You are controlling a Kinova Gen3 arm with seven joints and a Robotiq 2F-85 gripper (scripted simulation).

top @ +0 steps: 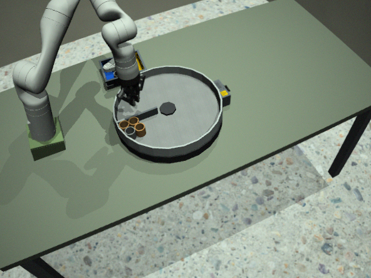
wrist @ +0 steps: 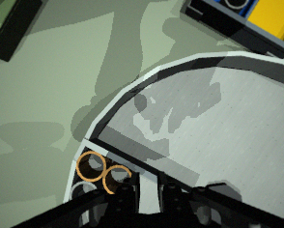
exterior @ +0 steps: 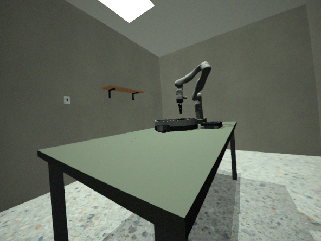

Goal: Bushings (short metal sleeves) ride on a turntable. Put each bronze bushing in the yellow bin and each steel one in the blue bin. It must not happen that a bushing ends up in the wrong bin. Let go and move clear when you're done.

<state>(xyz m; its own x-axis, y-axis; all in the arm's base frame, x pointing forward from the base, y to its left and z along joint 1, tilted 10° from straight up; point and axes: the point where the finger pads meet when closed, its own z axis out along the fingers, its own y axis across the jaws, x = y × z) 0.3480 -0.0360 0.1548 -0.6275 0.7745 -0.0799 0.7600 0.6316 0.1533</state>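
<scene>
The turntable (top: 191, 106) (exterior: 184, 124) (wrist: 232, 111) carries three bronze bushings and one steel one, bunched on the near side of its divider bar (top: 149, 114). One bronze bushing (top: 140, 131) stands at the right of the bunch, one (top: 133, 121) (wrist: 104, 181) by the bar and one (top: 124, 124) (wrist: 83, 167) by the rim. The steel bushing (top: 130, 132) (wrist: 83, 183) is partly hidden in the wrist view. My gripper (top: 135, 102) (exterior: 180, 113) (wrist: 148, 182) is above the turntable, open by a narrow gap and empty. The blue bin (top: 110, 75) holds a steel bushing (wrist: 237, 8); the yellow bin (top: 139, 60) (wrist: 271, 18) is partly hidden.
The turntable's raised rim (top: 175, 151) surrounds the bushings. A dark hub (top: 167, 108) stands at its middle. A small grey box with a yellow patch (top: 224, 93) (exterior: 163, 128) is at its outer side. The bins sit behind the turntable, partly behind the arm in the top view.
</scene>
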